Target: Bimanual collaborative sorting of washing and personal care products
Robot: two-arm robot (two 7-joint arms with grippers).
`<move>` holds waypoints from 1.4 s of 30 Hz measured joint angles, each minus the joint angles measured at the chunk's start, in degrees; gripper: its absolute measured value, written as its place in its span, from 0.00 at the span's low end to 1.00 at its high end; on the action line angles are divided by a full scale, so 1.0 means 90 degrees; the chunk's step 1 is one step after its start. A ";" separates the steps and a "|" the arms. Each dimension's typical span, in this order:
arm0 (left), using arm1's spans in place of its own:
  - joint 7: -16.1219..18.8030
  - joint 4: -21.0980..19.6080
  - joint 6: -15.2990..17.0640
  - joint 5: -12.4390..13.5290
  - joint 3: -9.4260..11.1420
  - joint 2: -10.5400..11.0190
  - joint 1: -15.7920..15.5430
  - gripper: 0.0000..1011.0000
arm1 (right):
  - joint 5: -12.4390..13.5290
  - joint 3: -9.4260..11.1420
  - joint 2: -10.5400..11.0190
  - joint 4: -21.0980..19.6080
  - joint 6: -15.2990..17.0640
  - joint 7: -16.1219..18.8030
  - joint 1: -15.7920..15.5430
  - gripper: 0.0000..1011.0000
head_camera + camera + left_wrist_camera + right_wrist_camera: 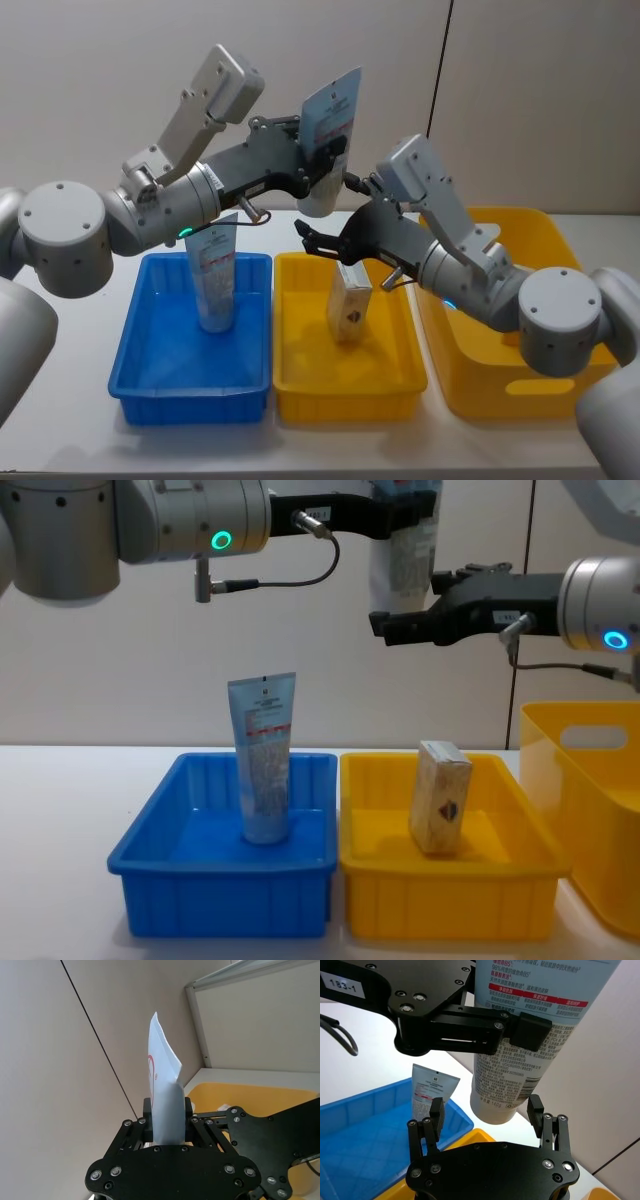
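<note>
My left gripper (325, 152) is raised high over the trays, shut on a pale blue squeeze tube (331, 108) with its flat end up and its cap end hanging down. The left wrist view shows the tube (162, 1070) clamped between the jaws. My right gripper (487, 1112) is open just under it, one finger on each side of the tube's cap end (495, 1100); contact is not visible. A second tube (213, 275) stands upright in the blue tray (130, 370). A beige box (350, 305) with a dark emblem stands in the yellow tray (345, 395).
The blue tray (220, 890) and yellow tray (450, 905) sit side by side on the white table. A large yellow handled basket (520, 385) stands to the right of them, under my right arm. A plain wall closes the back.
</note>
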 joint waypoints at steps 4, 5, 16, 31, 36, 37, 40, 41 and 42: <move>0.0010 -0.0044 0.0000 -0.0005 -0.0004 0.0004 0.0020 0.27 | 0.0004 0.0015 -0.0029 0.0028 0.0014 -0.0032 0.0018 0.99; 0.0018 -0.0068 0.0001 -0.0010 -0.0006 0.0006 0.0031 0.27 | 0.0005 0.0024 -0.0043 0.0046 0.0018 -0.0052 0.0029 0.99; 0.0048 -0.0178 0.0030 -0.0041 -0.0008 0.0017 0.0079 0.27 | 0.0008 0.0121 -0.0143 0.0183 0.0037 -0.0161 0.0104 0.99; 0.0054 -0.0235 0.0061 -0.0081 0.0011 0.0011 0.0095 0.27 | -0.0057 0.0082 -0.0234 0.0208 0.0058 -0.0175 0.0152 0.99; 0.0056 -0.0247 0.0069 -0.0085 0.0018 0.0012 0.0100 0.27 | -0.0086 0.0067 -0.0265 0.0215 0.0056 -0.0186 0.0172 0.99; 0.0057 -0.0252 0.0071 -0.0086 0.0020 0.0012 0.0101 0.27 | -0.0101 0.0065 -0.0276 0.0217 0.0054 -0.0197 0.0177 0.99; 0.0059 -0.0257 0.0073 -0.0087 0.0022 0.0013 0.0102 0.27 | -0.0116 0.0063 -0.0293 0.0221 0.0049 -0.0213 0.0186 0.99; 0.0060 -0.0260 0.0074 -0.0088 0.0022 0.0014 0.0103 0.27 | -0.0120 0.0063 -0.0296 0.0222 0.0047 -0.0216 0.0187 0.99; 0.0060 -0.0261 0.0075 -0.0089 0.0023 0.0014 0.0103 0.27 | -0.0127 0.0063 -0.0303 0.0222 0.0045 -0.0222 0.0190 0.99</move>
